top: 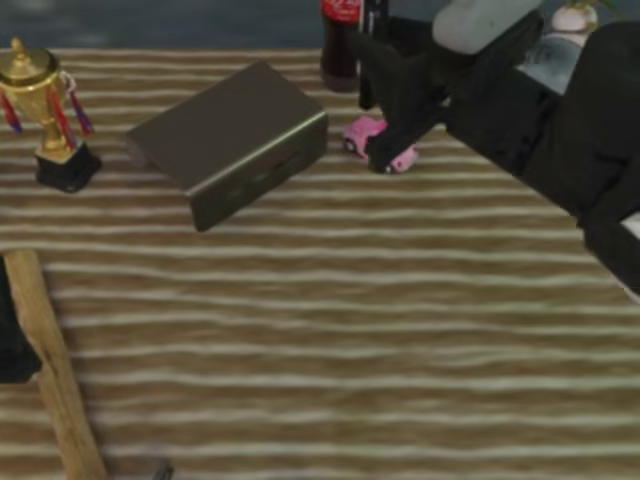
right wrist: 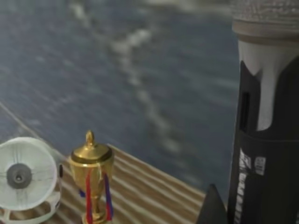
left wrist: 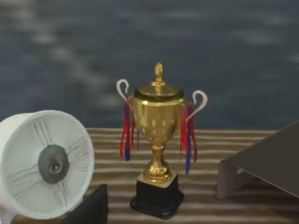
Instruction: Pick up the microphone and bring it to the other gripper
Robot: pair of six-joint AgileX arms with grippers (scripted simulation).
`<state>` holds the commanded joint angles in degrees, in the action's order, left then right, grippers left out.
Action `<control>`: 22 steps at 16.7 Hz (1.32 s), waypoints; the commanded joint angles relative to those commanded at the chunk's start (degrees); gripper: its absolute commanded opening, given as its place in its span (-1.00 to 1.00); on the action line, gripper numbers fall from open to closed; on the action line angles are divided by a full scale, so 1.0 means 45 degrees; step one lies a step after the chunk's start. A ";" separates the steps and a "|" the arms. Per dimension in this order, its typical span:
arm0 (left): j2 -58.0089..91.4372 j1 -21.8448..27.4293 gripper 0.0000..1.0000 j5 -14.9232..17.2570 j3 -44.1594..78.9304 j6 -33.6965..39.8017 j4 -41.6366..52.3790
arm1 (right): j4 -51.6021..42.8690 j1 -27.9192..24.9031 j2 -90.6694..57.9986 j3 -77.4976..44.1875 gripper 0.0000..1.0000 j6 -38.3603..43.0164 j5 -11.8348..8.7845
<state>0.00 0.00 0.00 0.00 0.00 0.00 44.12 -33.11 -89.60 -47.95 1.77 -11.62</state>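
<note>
Right wrist view puts the microphone [right wrist: 264,140] right up against the lens. It stands upright, black handle below and grey mesh head [right wrist: 264,11] at the top, raised off the worktop [top: 350,330]. A dark tip of the right gripper sits just beside the handle, but I cannot tell whether the fingers are clamped on it.

From above, the right gripper [top: 390,130] reaches in from the far right corner. It hangs over the pink toy car [top: 362,132], near the cola bottle [top: 340,45]. I can pick out the microphone there.

Left of the car lies a grey box [top: 235,135]. A gold trophy [top: 45,100] stands at the far left, with a white fan [left wrist: 44,163] near it.

My left arm [top: 12,340] sits parked at the left edge beside a wooden bar [top: 50,370]; its fingers' state I cannot tell.
</note>
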 joint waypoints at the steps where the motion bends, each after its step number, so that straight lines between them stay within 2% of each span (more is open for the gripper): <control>1: 0.0000 0.0000 1.00 0.0000 0.0000 0.0000 0.0000 | -0.0127 -0.0328 0.0290 0.0093 -1.00 0.0014 0.0313; 3: 0.0000 0.0000 1.00 0.0000 0.0000 0.0000 0.0000 | -0.0241 -0.0607 0.0561 0.0176 -1.00 0.0026 0.0589; 14: 0.0170 0.0123 1.00 0.0063 0.0138 -0.0019 -0.0057 | -0.0241 -0.0607 0.0561 0.0176 -1.00 0.0026 0.0589; 17: 0.1423 0.0894 1.00 0.0434 0.1070 -0.0131 -0.0455 | -0.0241 -0.0607 0.0561 0.0176 -1.00 0.0026 0.0589; 22: 0.5853 0.3039 1.00 0.1431 0.3968 -0.0357 -0.1823 | -0.0241 -0.0607 0.0561 0.0176 -1.00 0.0026 0.0589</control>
<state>26.34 13.68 6.44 17.86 -1.61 -8.20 43.03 -35.84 -87.08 -47.15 1.89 -8.97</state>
